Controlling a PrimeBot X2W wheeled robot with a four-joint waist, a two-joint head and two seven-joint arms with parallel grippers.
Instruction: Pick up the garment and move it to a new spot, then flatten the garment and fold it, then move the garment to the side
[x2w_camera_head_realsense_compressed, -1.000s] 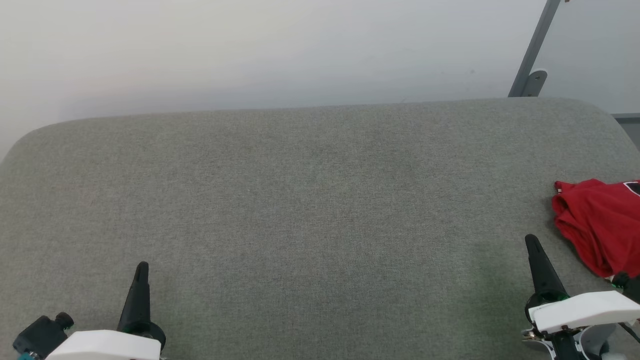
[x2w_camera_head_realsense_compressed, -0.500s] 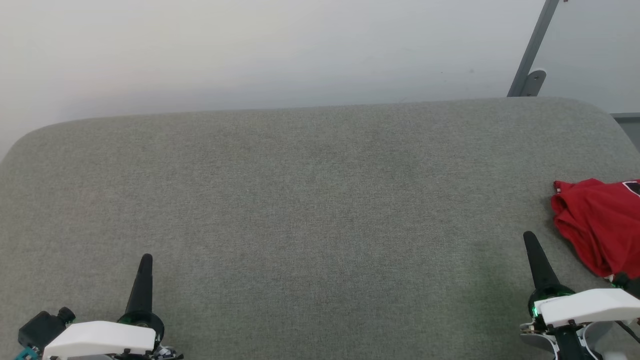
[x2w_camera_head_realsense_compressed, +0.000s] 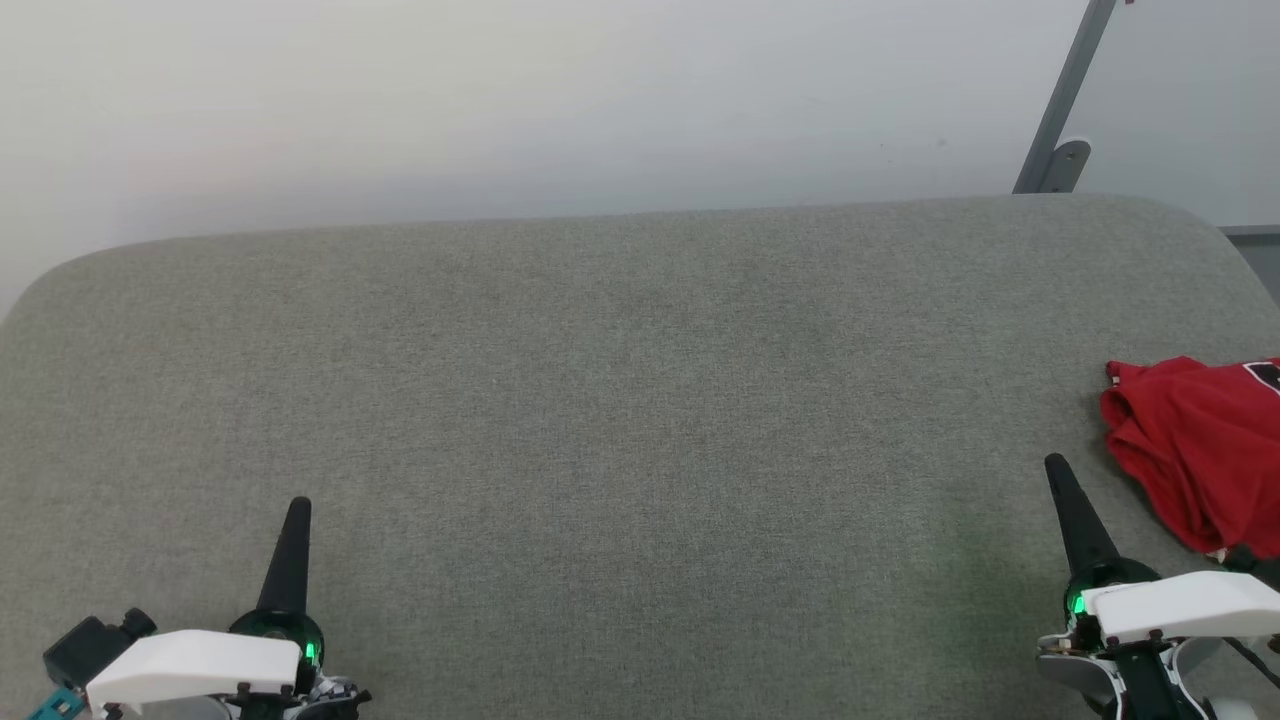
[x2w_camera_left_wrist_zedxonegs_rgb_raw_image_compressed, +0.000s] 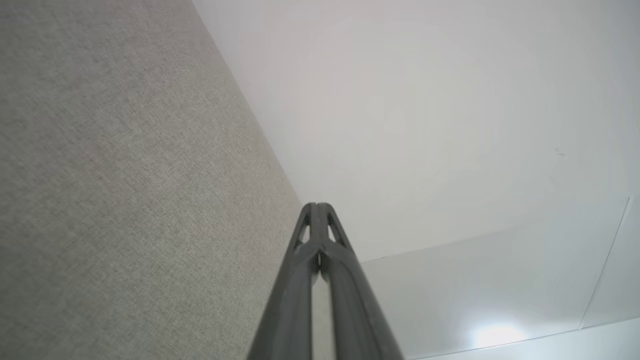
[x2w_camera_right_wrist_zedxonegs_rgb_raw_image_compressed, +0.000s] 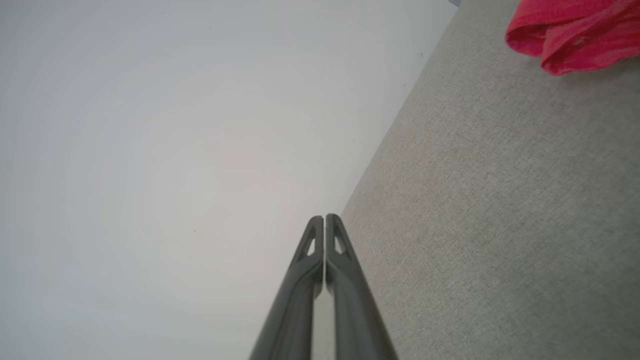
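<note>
The garment (x2w_camera_head_realsense_compressed: 1195, 445) is a crumpled bright red heap at the right edge of the grey fabric surface (x2w_camera_head_realsense_compressed: 640, 420), partly cut off by the head view's border; a bit of black-and-white print shows at its top right. In the right wrist view the garment (x2w_camera_right_wrist_zedxonegs_rgb_raw_image_compressed: 575, 30) sits in the top right corner. My right gripper (x2w_camera_head_realsense_compressed: 1055, 465) is shut and empty, just left of the garment and apart from it. My left gripper (x2w_camera_head_realsense_compressed: 299, 505) is shut and empty at the lower left, far from the garment. Both wrist views show closed fingertips, left gripper (x2w_camera_left_wrist_zedxonegs_rgb_raw_image_compressed: 316, 205) and right gripper (x2w_camera_right_wrist_zedxonegs_rgb_raw_image_compressed: 324, 217).
A wide grey fabric surface with rounded far corners spans the head view. Behind it is a pale wall (x2w_camera_head_realsense_compressed: 500, 100). A grey metal post with a bracket (x2w_camera_head_realsense_compressed: 1062, 120) rises at the far right corner.
Both grippers have crept slightly forward over the surface, staying shut. The garment lies where it was.
</note>
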